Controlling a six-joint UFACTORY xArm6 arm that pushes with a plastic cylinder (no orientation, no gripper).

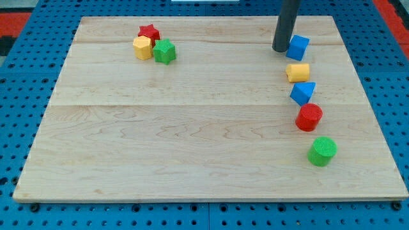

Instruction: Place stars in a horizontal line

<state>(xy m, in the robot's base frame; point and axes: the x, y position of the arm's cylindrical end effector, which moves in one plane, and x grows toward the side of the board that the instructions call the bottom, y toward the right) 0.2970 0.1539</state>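
Camera view: my tip [280,49] touched the blue block [298,47] at 1 o'clock; no fingers fitted, nothing held. Red star [149,32] and green star [164,52] sat clustered with yellow block [142,47] at 11 o'clock, diagonal; line not yet formed on tabletop [192,147].

My tip [280,49] just beside blue block [298,47]

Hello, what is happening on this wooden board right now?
My tip rests at the view's top right, just left of a blue block. Below it run a yellow block, a blue block, a red block and a green block. The red star and green star cluster with a yellow block at top left.
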